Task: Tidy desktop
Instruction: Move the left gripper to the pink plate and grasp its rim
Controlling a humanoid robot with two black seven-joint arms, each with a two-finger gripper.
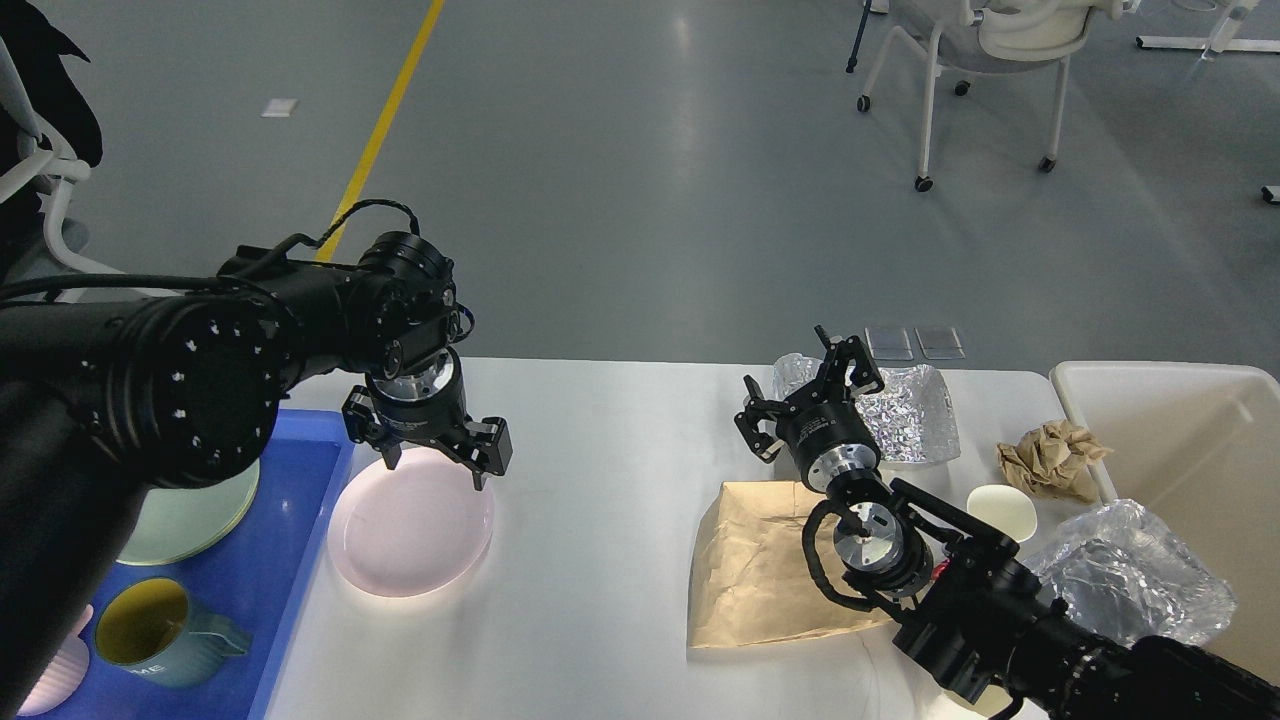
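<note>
The white desktop (600, 480) spans the view. A pink plate (410, 535) lies on it left of middle. My left gripper (436, 466) hangs open just above the plate's far edge, fingers pointing down and spread wide. My right gripper (808, 385) is open and empty, above the table next to a foil tray (915, 415). A flat brown paper bag (755, 575) lies under the right arm. A crumpled brown paper ball (1050, 458), a small white disc (1003, 512) and crumpled foil (1135, 585) lie at the right.
A blue tray (290, 560) at the left holds a green plate (190, 520), a teal mug (160, 630) and a pink mug (55, 680). A cream bin (1190, 450) stands at the right edge. Chairs stand on the floor beyond.
</note>
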